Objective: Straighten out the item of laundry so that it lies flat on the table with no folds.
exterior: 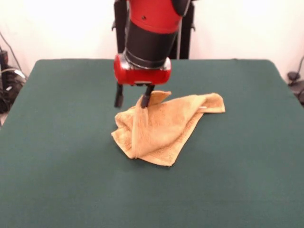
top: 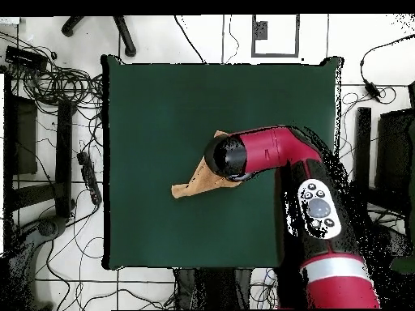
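From the front, I am reaching down over the middle of the dark green table (exterior: 57,180) with my red and black arm (exterior: 149,33), and my pincer (exterior: 132,100) is hanging with its 2 black fingers spread apart. 1 finger (exterior: 118,96) is standing free above the bare cloth, while the other (exterior: 147,98) is touching a raised ridge at the far edge of the golden-orange terry towel (exterior: 161,128). The towel is lying crumpled near the table's centre, folded over itself in several layers, with 1 corner trailing toward the right of the picture, where a small white label (exterior: 203,109) is showing. From overhead, my arm (top: 271,150) is crossing the table (top: 154,105) and covering most of the towel (top: 194,185); only a pointed tan part is sticking out beside my wrist, and my pincer is hidden beneath it.
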### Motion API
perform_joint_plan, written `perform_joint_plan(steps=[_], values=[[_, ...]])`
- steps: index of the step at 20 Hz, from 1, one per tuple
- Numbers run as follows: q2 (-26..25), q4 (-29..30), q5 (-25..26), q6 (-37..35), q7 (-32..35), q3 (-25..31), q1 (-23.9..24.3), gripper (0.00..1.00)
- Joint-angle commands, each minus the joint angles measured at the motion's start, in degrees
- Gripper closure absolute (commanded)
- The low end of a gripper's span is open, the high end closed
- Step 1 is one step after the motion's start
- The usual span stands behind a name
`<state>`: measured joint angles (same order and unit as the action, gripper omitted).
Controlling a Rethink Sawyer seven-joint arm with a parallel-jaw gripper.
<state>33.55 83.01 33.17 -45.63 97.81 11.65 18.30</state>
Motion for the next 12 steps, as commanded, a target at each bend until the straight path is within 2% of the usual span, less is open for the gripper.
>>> perform_joint_plan(steps=[1,5,10,12], values=[[-0.6,7.9,-5.1,6.1,25.7,-7.6,-3.4,0.00],[-1.6,8.4,-4.9,7.7,21.0,-5.0,-1.3,0.00],[-5.2,5.8,-2.4,7.2,6.3,2.1,3.1,0.00],[-5.8,5.9,-2.5,7.5,7.3,2.2,3.0,0.00]])
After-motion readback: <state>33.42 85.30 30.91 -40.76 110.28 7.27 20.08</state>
